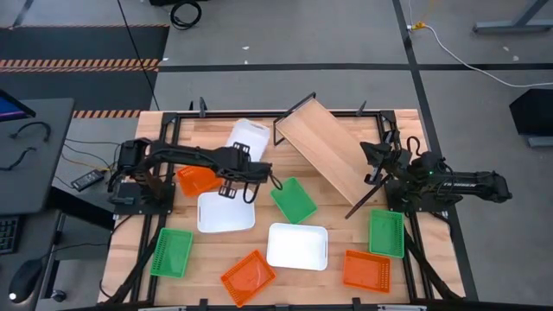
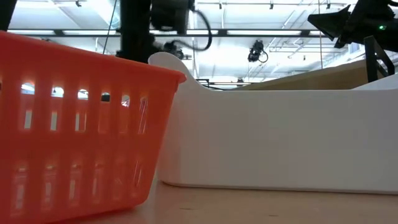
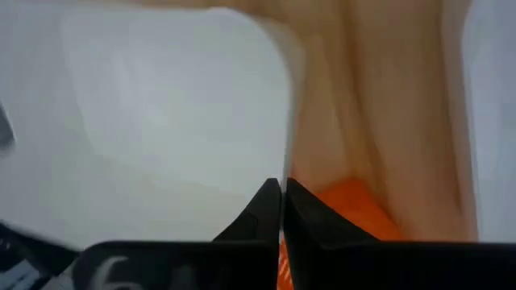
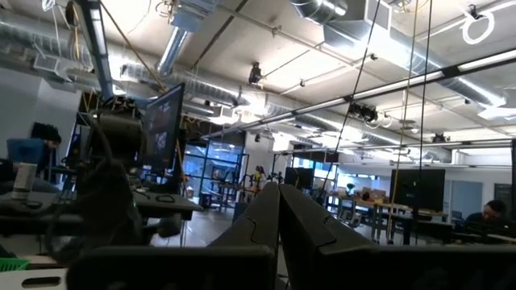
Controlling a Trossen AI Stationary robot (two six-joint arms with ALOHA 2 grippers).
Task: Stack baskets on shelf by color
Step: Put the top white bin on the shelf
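From table height almost everything is blocked: an orange slotted basket fills one side of the low view and the plain wall of a white basket fills the rest, so only a sliver of the shelf peeks over them. Looking down from above, the left gripper sits over the near end of another white basket at the back of the table, and the arm covers part of an orange basket just beside it. In the left wrist view its fingers are pressed together right at the white basket's rim, but I cannot tell whether the rim is actually pinched between them; a patch of orange shows just past the tips. The shelf lies slanted at the back, pale plywood on a thin black frame, with that white basket beside its upper end, partly behind the arm. The rest are baskets with raised walls, scattered toward the front: green ones, orange ones, and a white one. The right gripper waits at the table's right edge, fingers together and holding nothing, pointed out into the room.
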